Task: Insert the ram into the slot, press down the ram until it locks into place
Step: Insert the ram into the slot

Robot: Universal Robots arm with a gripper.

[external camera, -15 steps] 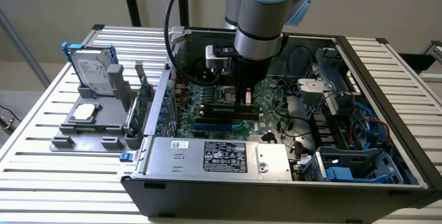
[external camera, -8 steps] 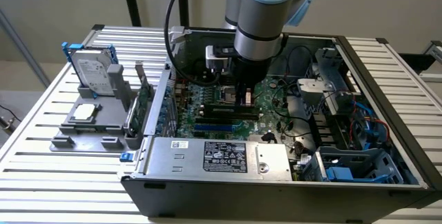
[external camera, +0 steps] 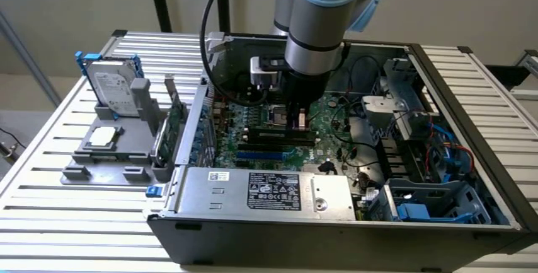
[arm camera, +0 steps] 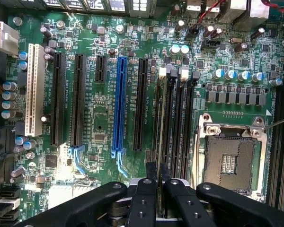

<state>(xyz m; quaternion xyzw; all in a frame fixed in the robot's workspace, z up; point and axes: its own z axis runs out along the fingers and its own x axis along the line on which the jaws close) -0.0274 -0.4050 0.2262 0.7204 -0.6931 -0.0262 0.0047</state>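
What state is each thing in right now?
gripper: shut on the ram
ram: on edge along the slot; lock cannot be told
slot: beneath the ram, seating unclear
CPU socket: empty
blue slot: empty
computer case: side open
hard drive: upright in the gray fixture

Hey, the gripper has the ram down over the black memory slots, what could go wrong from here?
One: the ram, held edge-on in the gripper, stands among several alike black slots; it may seat in the wrong one or catch a slot wall. Two: if tilted, pressing may lock just one end at the white latches. Three: the bare processor socket lies right beside; a slip could damage it.
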